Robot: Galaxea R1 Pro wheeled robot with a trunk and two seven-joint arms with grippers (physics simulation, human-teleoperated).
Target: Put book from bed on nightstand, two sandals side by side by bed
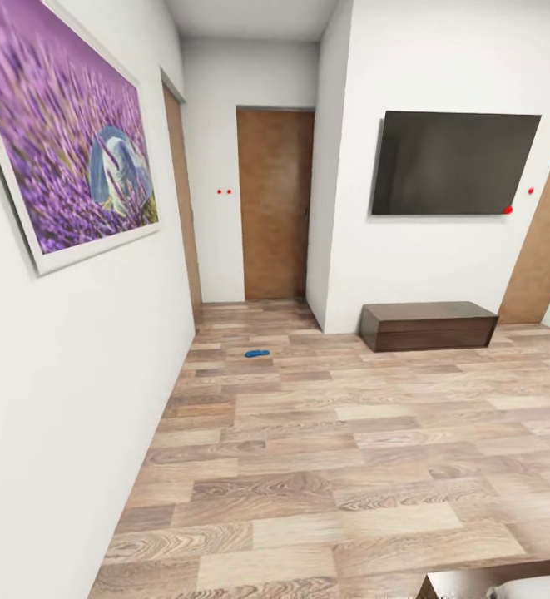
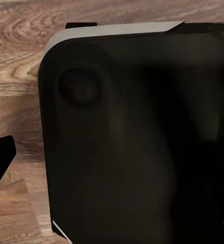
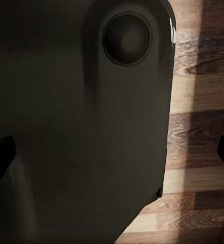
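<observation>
One bright blue sandal (image 1: pixel 256 353) lies on the wood-plank floor near the left wall, in front of the hallway door. A corner of the bed (image 1: pixel 474 580), dark frame with white mattress, pokes in at the bottom right of the head view. The book and the nightstand are out of view. In the left wrist view my left gripper (image 2: pixel 112 168) hangs over the robot's dark body, one fingertip (image 2: pixel 0 157) at the frame's edge, jaws wide apart. My right gripper (image 3: pixel 112 152) is likewise spread, with nothing between its fingertips (image 3: pixel 0 155).
A low dark brown cabinet (image 1: pixel 428 325) stands under a wall-mounted TV (image 1: pixel 453 163). A brown door (image 1: pixel 275 204) closes the short hallway ahead. The white wall on the left carries a lavender painting (image 1: pixel 66 133). Open plank floor (image 1: pixel 349 449) stretches ahead.
</observation>
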